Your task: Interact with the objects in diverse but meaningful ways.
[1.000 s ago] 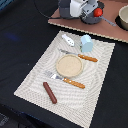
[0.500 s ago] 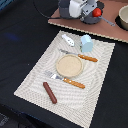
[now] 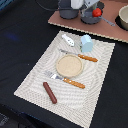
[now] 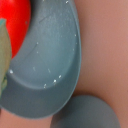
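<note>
The grey long-handled saucepan (image 3: 90, 18) stands on the brown board at the back, its handle (image 3: 109, 21) pointing to the exterior view's right. The red tomato (image 3: 97, 12) sits at the pan's rim, right under my gripper (image 3: 91, 8). In the wrist view the tomato (image 4: 17, 22) fills one corner over the pan's grey inside (image 4: 47, 60); my fingers are not clear there. On the striped mat lie the brown sausage (image 3: 50, 92), the small white bottle (image 3: 68, 40) and the pale blue cup (image 3: 87, 43).
A round tan plate (image 3: 69, 65) lies mid-mat between an orange-handled knife (image 3: 80, 56) and fork (image 3: 66, 80). A second grey pot (image 3: 67, 11) stands beside the saucepan, and a cream bowl (image 3: 123, 17) is at the board's right end. Black table surrounds the mat.
</note>
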